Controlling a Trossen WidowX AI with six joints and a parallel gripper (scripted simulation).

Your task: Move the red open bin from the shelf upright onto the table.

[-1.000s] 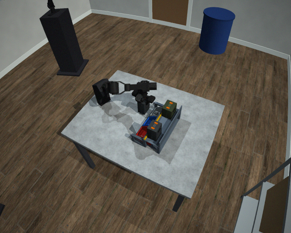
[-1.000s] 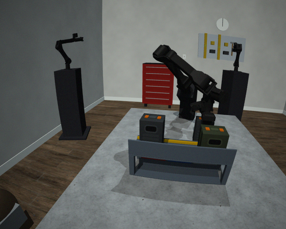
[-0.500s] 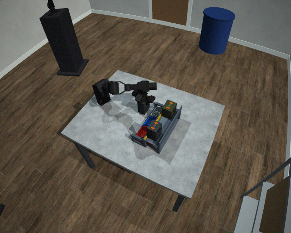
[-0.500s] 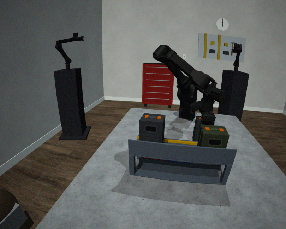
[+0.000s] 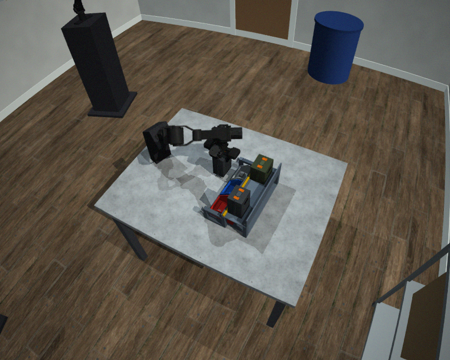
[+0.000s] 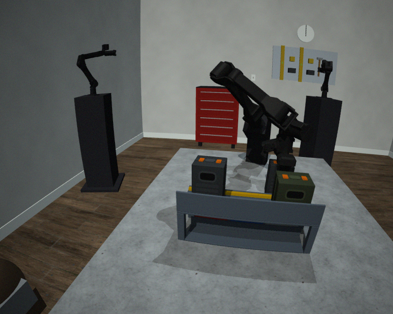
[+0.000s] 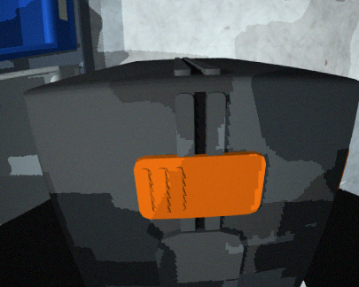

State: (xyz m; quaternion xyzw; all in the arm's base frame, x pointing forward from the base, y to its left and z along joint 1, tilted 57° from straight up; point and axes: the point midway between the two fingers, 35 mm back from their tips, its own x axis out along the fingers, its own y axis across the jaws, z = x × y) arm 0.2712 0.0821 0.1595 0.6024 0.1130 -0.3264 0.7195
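Observation:
The red open bin (image 5: 218, 204) sits in the front row of the low grey shelf (image 5: 264, 199) (image 6: 251, 209), at the end nearest the top camera, beside a blue bin (image 5: 230, 187) (image 7: 27, 27). Its parts are too dark to make out. My gripper (image 5: 224, 154) (image 6: 286, 161) points down and is shut on a dark grey case (image 5: 220, 167) (image 6: 271, 177) (image 7: 89, 146) with orange latches. The held case is upright in front of the other end of the shelf, on the arm's side. I cannot tell whether its bottom touches the table (image 5: 159, 216) (image 6: 139, 270).
Another dark grey case (image 5: 239, 203) (image 6: 208, 180) stands on the shelf, behind the red bin. A green case (image 5: 261, 170) (image 6: 293, 187) stands at the shelf's other end. A yellow bar (image 5: 245, 181) (image 6: 247, 194) runs between the bins and the cases.

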